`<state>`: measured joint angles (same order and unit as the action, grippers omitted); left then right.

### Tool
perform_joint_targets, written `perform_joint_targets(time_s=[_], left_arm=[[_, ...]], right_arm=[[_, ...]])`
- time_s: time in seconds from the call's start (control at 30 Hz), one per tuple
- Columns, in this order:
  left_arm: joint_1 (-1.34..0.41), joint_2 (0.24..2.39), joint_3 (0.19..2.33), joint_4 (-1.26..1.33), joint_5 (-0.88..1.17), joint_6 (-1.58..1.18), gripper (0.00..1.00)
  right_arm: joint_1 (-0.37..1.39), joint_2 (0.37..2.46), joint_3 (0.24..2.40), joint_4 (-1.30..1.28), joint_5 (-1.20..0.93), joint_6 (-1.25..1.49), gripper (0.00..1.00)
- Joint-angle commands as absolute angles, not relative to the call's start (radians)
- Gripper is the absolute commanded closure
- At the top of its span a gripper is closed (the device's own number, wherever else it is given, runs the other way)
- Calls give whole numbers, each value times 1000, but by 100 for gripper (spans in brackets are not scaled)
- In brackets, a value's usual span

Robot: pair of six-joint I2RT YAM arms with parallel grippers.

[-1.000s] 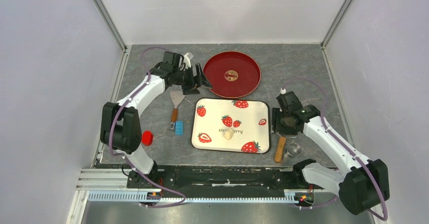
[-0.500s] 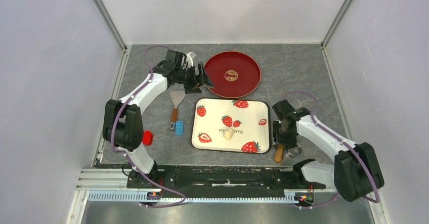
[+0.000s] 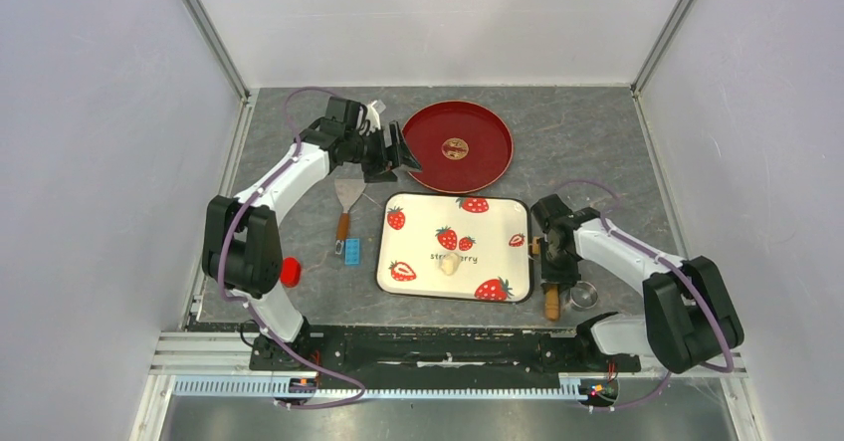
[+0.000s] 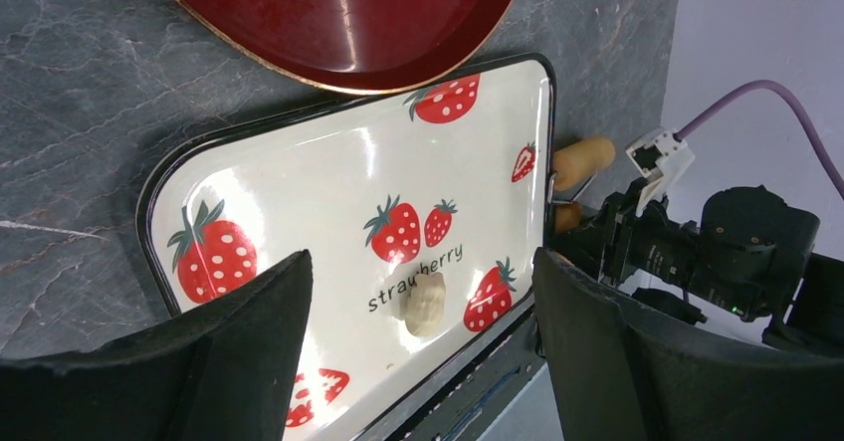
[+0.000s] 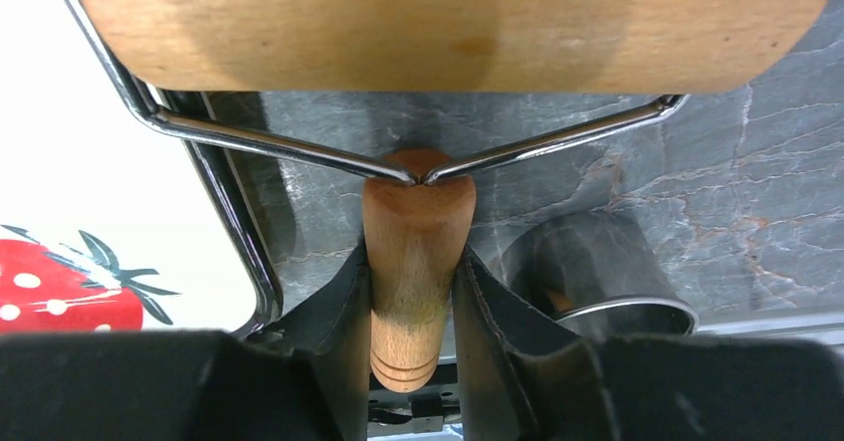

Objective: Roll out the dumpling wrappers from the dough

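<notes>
The dough point(image 3: 450, 263) is a small pale lump on the strawberry tray point(image 3: 413, 237). It sits by the printed word near the tray's near middle, well apart from all four rims, with white tray surface open on every side of it. No part of it is rolled flat.

Just beside the tray's right rim lies the roller point(image 3: 550, 304), handle toward the near edge. The right gripper point(image 3: 554, 265) has its fingers point(image 5: 343, 307) pressed against both sides of that wooden handle, gripping it. The wrist view shows the roller's wire yoke almost touching the tray's dark rim, and the metal ring cutter point(image 3: 581, 295) near the handle on its right, so the roller sits in a narrow lane between the two.

Far of the tray, the red plate point(image 3: 488, 162) nearly meets the tray's far rim. The left gripper point(image 3: 396, 154) hangs at the plate's left edge, jaws spread wide and holding nothing. A scraper point(image 3: 345, 202) lies left of the tray.
</notes>
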<state>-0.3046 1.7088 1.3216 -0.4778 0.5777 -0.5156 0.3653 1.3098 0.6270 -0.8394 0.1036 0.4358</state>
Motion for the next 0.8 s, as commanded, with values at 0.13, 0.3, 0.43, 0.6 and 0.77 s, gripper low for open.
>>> perform_joint_targets(time_s=[0.13, 0.3, 0.43, 0.6, 0.77], left_arm=[[-310, 1619, 1351, -390, 507, -457, 16], [-321, 1550, 1277, -272, 495, -402, 15], [-359, 1500, 1213, -207, 491, -296, 15], [-468, 1424, 1128, -152, 409, -47, 15], [-596, 1328, 979, 19, 352, 284, 15]], right_arm=[[346, 1390, 854, -863, 207, 326, 100], [342, 1458, 1129, -976, 245, 277, 100], [341, 1526, 1314, -1043, 201, 256, 100], [349, 1585, 1448, -1078, 95, 236, 100], [397, 1612, 1457, -1078, -50, 229, 100]])
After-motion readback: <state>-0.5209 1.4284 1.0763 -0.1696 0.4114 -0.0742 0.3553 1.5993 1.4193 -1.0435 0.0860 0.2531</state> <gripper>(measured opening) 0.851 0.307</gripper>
